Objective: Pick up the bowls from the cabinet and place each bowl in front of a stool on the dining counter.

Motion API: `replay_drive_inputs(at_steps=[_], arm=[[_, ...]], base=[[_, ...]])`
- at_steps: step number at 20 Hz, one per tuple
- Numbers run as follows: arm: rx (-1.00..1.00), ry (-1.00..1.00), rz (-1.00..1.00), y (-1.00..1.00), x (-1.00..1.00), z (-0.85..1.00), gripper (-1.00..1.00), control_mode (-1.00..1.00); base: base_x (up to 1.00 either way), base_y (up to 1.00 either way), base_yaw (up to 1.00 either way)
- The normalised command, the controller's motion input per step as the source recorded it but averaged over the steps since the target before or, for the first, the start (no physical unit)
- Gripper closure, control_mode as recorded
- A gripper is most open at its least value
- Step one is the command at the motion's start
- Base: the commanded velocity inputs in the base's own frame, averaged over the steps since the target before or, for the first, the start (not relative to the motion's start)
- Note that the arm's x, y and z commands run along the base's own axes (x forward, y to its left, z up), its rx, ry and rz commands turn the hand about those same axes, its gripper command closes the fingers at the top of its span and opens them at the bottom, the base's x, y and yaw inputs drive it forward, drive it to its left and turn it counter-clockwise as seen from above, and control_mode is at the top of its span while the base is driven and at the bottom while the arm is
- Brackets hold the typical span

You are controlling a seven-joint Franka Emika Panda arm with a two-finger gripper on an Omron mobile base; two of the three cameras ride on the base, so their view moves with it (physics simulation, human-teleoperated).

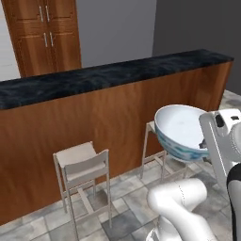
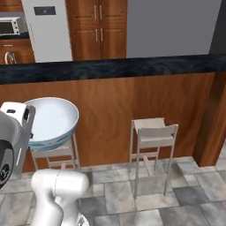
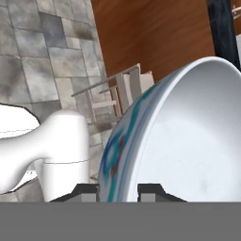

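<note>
left base view
- bowl: white, deep, round, smooth inside, blue pattern band on the outer wall; held tilted in the air below the dining counter's edge, in front of its wood face
- dining counter: long black marbled stone top, plain brown wood-panel front
- stool: pale, slim legs, flat seat, low back; on the floor against the counter front, left of the bowl
- floor: grey stone tiles, uneven tones
- pantry: tall reddish wood double doors with short metal handles, behind the counter

right base view
- bowl: at the arm's end, left of the free stool, lower than the counter top
- second stool: same pale frame, standing at the counter front, well apart from the bowl
- third stool: partly hidden under the bowl

hand view
- gripper: two dark fingertips closed onto the bowl's rim, one each side of the wall
- bowl: matte white inside, blue and reddish paint outside, thin curved rim
</note>
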Motion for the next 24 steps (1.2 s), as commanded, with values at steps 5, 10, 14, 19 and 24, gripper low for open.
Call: replay_drive_inputs(at_steps=[5,10,14,19,24], arm=[[0.0,0.0,0.0,0.0,0.0,0.0,1.0,1.0],[0.0,0.0,0.0,0.0,0.0,0.0,1.0,1.0],[0.0,0.0,0.0,0.0,0.0,0.0,1.0,1.0],[0.0,0.0,0.0,0.0,0.0,0.0,1.0,1.0],[0.0,0.0,0.0,0.0,0.0,0.0,1.0,1.0]], base=[[0.34,0.4,0.13],[0.59,0.13,0.27],[0.4,0.62,0.17],[0.55,0.32,0.17],[0.71,0.1,0.05]])
